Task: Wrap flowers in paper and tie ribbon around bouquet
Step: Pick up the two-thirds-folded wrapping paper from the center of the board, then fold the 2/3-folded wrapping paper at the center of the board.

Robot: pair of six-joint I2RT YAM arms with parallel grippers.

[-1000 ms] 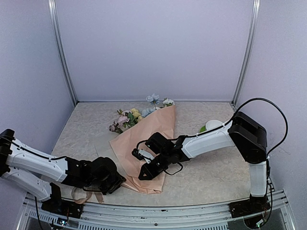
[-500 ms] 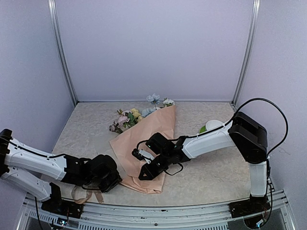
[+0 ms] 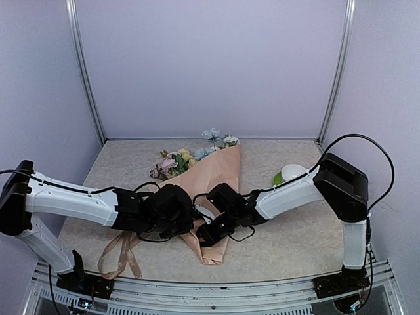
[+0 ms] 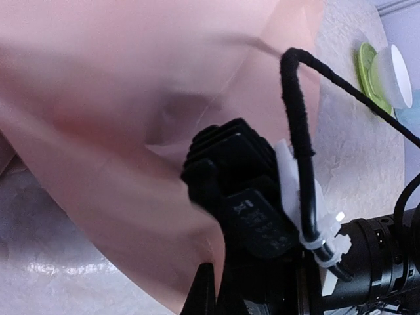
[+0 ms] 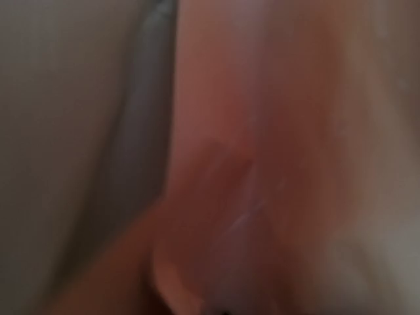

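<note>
Against the bouquet point(image 3: 211, 172), left pincer point(image 3: 188, 220) clenched, right pincer point(image 3: 205, 233) grip unclear, cup point(image 3: 291, 172) beyond

The left gripper point(image 3: 188, 220) is no longer low at the near-left edge. It now sits shut against the left flank of the paper point(image 3: 213, 172), its fingertips just beside those of the right gripper point(image 3: 207, 234). The paper's left flap, earlier spread wide to the left of the right fingers, is now folded in, leaving a narrower cone. The ribbon point(image 3: 120, 254) now trails in long loops behind the left fingers, toward the near edge.
</note>
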